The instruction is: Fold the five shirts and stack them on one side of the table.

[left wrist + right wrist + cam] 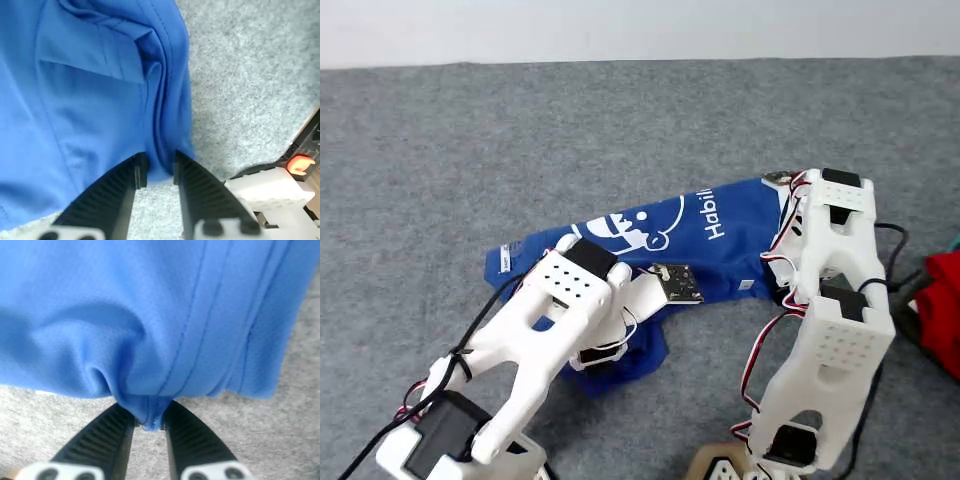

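Blue and rumpled, the shirt [720, 235] lies across the middle of the grey counter [470, 150], its long axis running side to side in front of both arms. The right claw [148, 417] pinches its near edge and the left claw is part open at it, one toward each end, arms bent low, so the fold probably goes away from them

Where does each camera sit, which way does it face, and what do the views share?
High view: fixed above, looking down at the table; both white arms over the blue shirt.
Left wrist view: on the arm, facing down; left gripper part open at the shirt's edge.
Right wrist view: likewise; right gripper shut on a shirt fold.
All share the blue shirt.
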